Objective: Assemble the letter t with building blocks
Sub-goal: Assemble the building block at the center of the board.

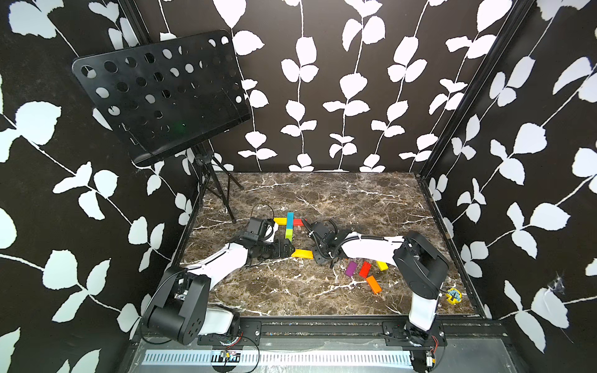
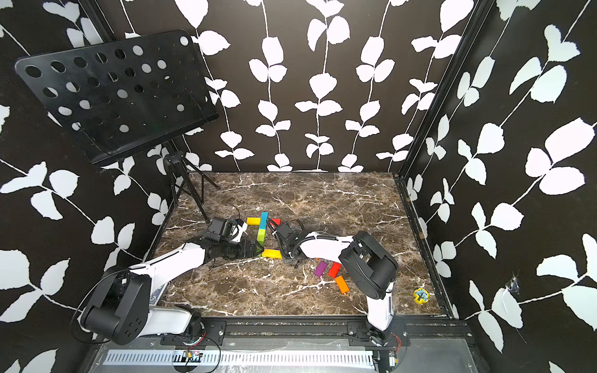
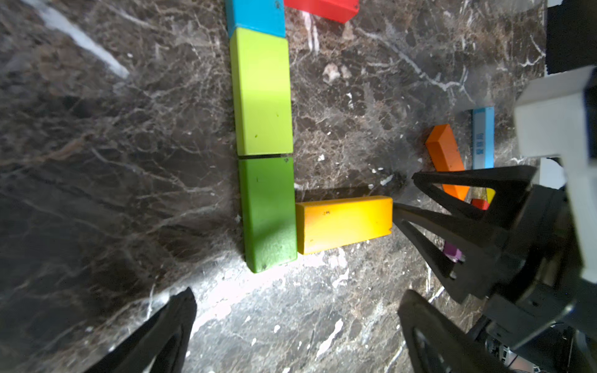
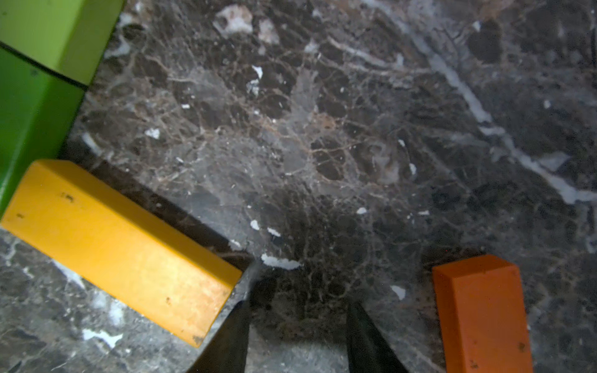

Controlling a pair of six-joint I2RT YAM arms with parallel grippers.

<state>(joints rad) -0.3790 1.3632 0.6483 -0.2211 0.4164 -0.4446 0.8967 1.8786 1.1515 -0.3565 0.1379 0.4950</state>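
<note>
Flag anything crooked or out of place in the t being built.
Minor only: the yellow foot block meets the dark green stem block slightly off square, and a thin dark gap separates that from the light green block. Nothing spilled or damaged.

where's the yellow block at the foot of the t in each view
In a top view: the yellow block lies flat, just nearer the camera than the light green block.
In a top view: same spot.
Left wrist: end-on against the dark green block, at.
Right wrist: large and close, one end at the dark green block.
Shared landmark: the light green block, seen in all four.
</note>
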